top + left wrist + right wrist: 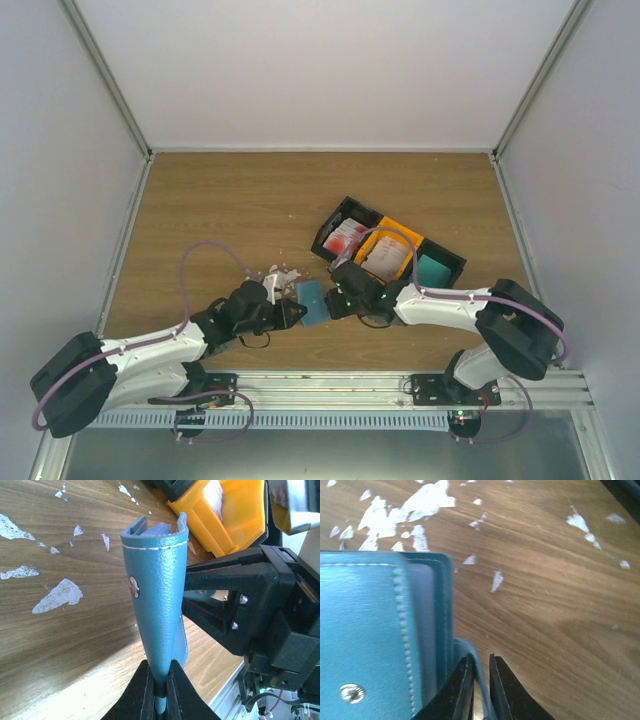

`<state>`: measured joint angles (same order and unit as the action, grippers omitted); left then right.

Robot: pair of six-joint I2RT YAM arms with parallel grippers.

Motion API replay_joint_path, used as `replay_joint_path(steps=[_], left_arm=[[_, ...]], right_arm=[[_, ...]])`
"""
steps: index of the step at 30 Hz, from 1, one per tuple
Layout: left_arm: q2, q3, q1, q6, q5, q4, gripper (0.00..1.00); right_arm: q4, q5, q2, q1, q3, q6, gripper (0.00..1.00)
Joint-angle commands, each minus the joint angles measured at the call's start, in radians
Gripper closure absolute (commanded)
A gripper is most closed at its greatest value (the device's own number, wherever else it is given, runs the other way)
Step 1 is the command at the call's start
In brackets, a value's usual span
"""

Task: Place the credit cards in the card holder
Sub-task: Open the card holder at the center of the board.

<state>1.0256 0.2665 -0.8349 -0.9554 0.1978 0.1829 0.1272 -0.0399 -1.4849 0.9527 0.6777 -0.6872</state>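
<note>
The blue-teal card holder (312, 300) is held off the wooden table between both grippers. My left gripper (160, 672) is shut on its lower edge, and the holder (157, 600) stands up from the jaws, slightly spread at the top. My right gripper (480, 662) is shut on a thin flap of the holder (365, 630), pinched between nearly closed jaws. In the top view the left gripper (293, 312) and right gripper (335, 300) meet at the holder. Red-and-white credit cards (347, 237), whitish cards (385, 258) and a teal card (432, 268) lie in trays behind.
A black tray (330, 240), an orange tray (400, 232) and another black tray (455, 262) sit in a row behind the right arm. The orange tray (235, 520) is close behind the holder. Torn white scraps (57, 596) (410, 510) litter the table to the left.
</note>
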Motion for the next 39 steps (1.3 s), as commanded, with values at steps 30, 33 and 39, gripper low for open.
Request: replay_joint_path(steps=[30,33,39], left_arm=[[-0.184,0.123,0.093,0.051,-0.153,-0.3,0.28],[-0.203,0.12,0.098,0.058,-0.131,-0.297,0.41],[-0.185,0.078,0.125,0.058,-0.079,-0.249,0.6]], right_arm=[[0.102,0.223,0.056,-0.01,0.156,0.063,1.0],[0.12,0.213,0.026,-0.011,0.174,0.068,0.99],[0.211,0.078,-0.036,-0.014,0.196,0.058,0.99]])
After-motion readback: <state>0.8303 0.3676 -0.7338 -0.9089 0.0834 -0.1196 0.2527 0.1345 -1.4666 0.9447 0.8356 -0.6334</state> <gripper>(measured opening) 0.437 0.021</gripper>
